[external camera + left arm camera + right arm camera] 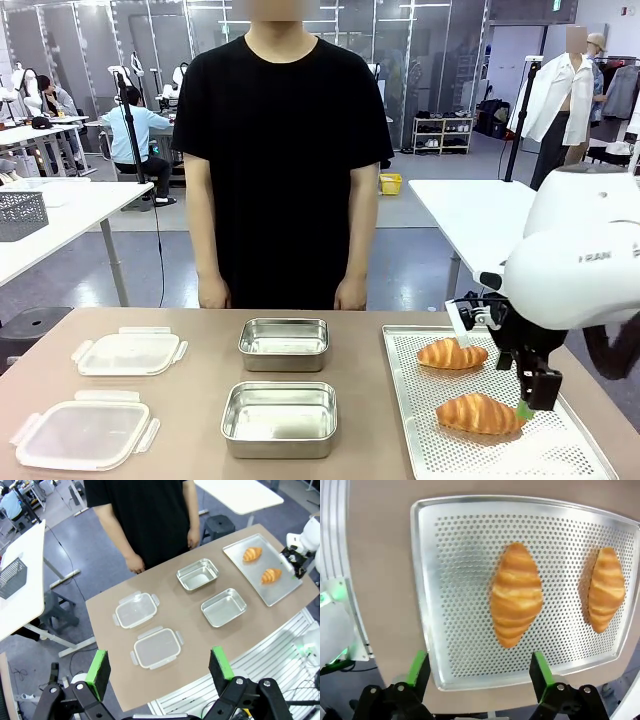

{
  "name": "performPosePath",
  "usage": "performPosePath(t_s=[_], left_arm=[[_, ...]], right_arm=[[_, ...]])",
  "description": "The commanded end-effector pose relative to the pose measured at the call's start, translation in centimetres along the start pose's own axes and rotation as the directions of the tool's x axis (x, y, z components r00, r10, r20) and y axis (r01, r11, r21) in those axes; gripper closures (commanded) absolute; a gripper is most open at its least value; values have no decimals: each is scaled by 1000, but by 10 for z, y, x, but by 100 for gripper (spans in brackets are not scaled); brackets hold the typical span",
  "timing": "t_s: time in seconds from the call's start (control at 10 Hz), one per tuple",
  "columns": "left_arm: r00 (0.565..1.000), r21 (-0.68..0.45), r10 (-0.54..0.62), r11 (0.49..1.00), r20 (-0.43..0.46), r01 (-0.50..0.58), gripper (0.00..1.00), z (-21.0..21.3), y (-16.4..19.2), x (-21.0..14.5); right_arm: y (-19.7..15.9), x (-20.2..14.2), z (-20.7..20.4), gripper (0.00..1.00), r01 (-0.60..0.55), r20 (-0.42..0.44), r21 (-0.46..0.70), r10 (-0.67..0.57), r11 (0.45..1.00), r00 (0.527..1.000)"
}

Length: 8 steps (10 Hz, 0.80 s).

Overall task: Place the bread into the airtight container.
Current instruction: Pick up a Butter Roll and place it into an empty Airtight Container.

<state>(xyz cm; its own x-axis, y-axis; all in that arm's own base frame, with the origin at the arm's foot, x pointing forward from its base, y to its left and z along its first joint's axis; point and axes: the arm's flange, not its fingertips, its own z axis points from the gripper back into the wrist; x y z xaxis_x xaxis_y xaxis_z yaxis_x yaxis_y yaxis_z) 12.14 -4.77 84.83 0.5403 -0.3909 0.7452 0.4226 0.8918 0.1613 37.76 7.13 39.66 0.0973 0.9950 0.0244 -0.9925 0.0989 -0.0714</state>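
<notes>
Spread apart and empty, the right fingers (538, 669) hover over the tray (460, 555) at the counter's (200, 400) right end. The near croissant (516, 595) lies just ahead, off-centre between them, with its long axis crossing their closing line. The far croissant (606, 589) sits alongside, apart. The steel container (279, 418) waits left of the tray. The left fingers (98, 667) are apart, high up and well away, so the right arm is nearer.
</notes>
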Motion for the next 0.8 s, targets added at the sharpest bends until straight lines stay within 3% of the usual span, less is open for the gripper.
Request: performPosePath(t_s=[0.0, 0.3, 0.7], left_arm=[[1000, 2, -4, 1000, 10, 4, 0, 6, -3, -1], [1000, 2, -4, 1000, 10, 4, 0, 6, -3, -1], [1000, 2, -4, 1000, 10, 4, 0, 6, -3, -1]], right_arm=[[-10, -7, -43, 0, -11, 15, -2, 11, 1000, 1000], [-20, -2, -72, 0, -2, 25, 30, 2, 1000, 1000], [-27, -4, -90, 0, 14, 45, -26, -13, 1000, 999]])
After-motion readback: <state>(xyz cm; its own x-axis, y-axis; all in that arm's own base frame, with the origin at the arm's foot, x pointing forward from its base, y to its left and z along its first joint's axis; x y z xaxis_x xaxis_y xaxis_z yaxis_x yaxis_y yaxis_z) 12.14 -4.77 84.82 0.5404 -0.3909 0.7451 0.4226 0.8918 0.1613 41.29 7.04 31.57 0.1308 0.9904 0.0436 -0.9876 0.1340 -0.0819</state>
